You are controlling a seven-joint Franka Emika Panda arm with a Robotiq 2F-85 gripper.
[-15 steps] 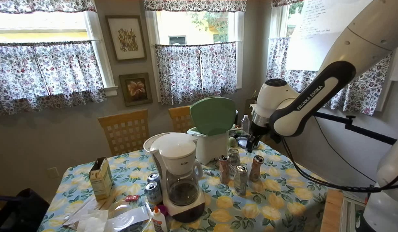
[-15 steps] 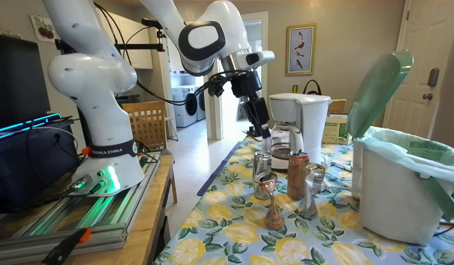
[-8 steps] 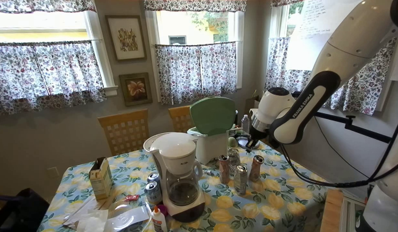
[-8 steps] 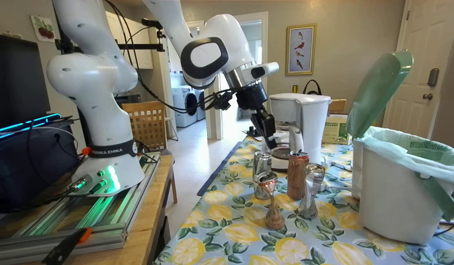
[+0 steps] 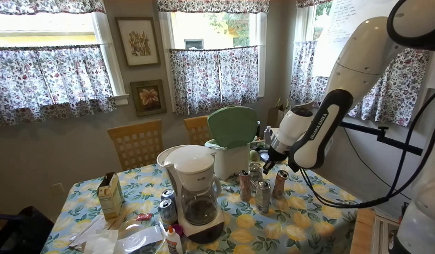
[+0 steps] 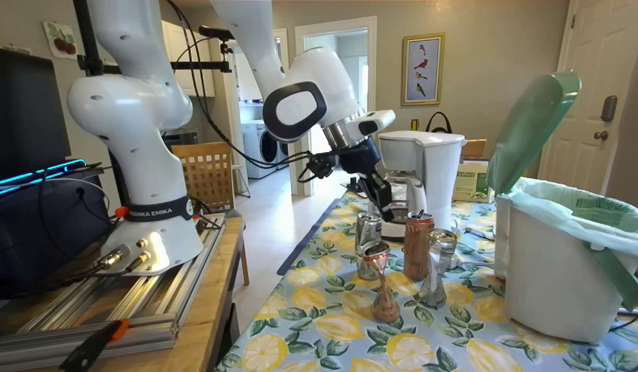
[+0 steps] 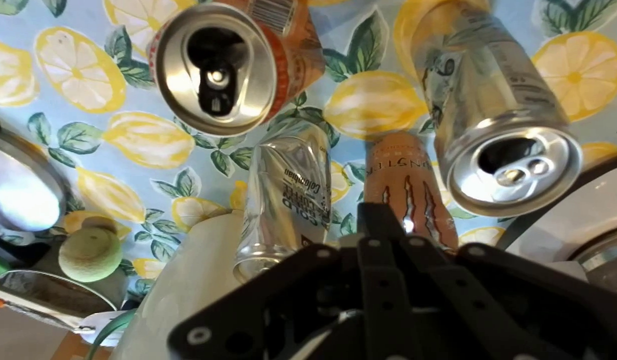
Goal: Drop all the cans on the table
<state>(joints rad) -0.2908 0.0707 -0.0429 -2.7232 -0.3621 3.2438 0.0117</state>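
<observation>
Black gripper [image 6: 387,215] — jaws together — near four slim, silvery or reddish metal cans [image 6: 418,248] standing on the lemon-patterned, cloth-covered table [image 6: 308,320].

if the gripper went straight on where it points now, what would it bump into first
Probably the orange can with claw marks, lined up just beyond the gripper in the wrist view, though depth is unclear.
</observation>
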